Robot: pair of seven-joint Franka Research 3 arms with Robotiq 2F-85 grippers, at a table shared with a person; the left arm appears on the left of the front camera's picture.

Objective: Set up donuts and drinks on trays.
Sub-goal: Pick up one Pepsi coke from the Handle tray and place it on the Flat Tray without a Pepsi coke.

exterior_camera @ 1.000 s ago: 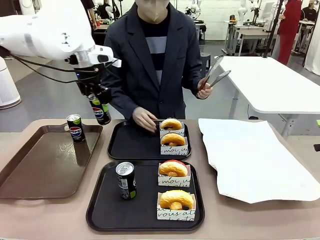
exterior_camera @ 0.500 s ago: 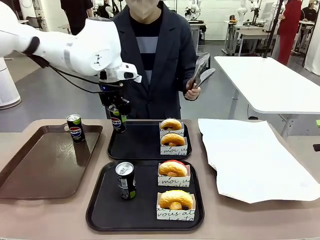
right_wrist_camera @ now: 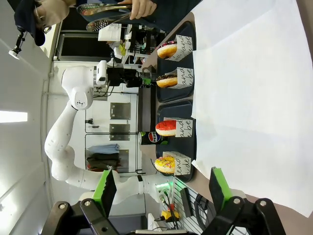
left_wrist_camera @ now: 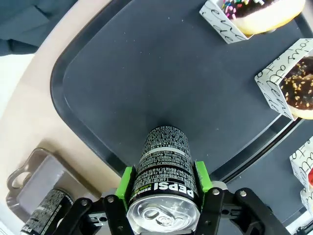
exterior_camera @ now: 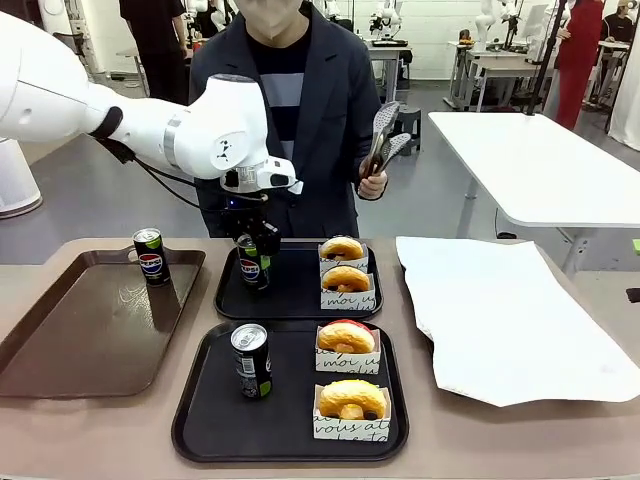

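My left gripper (exterior_camera: 254,243) is shut on a black Pepsi can (exterior_camera: 252,263), held upright low over the left part of the far black tray (exterior_camera: 290,300); I cannot tell whether it touches. In the left wrist view the green pads (left_wrist_camera: 128,178) clamp the can (left_wrist_camera: 164,166) above the tray (left_wrist_camera: 146,83). Two sleeved donuts (exterior_camera: 345,264) sit on that tray's right side. The near black tray (exterior_camera: 210,420) carries a can (exterior_camera: 251,360), a red-iced donut (exterior_camera: 346,337) and a golden donut (exterior_camera: 351,399). My right gripper (right_wrist_camera: 163,191) hangs open to the right of the white paper (right_wrist_camera: 244,98).
A long brown tray (exterior_camera: 80,340) at the left holds another can (exterior_camera: 151,256). A large white paper sheet (exterior_camera: 510,315) covers the table's right side. The person stands at the far edge holding metal tongs (exterior_camera: 384,135) raised at chest height.
My left arm has carried the can rightward and down, from beside the brown tray to over the far black tray. The person's hand left that tray and the tongs moved left.
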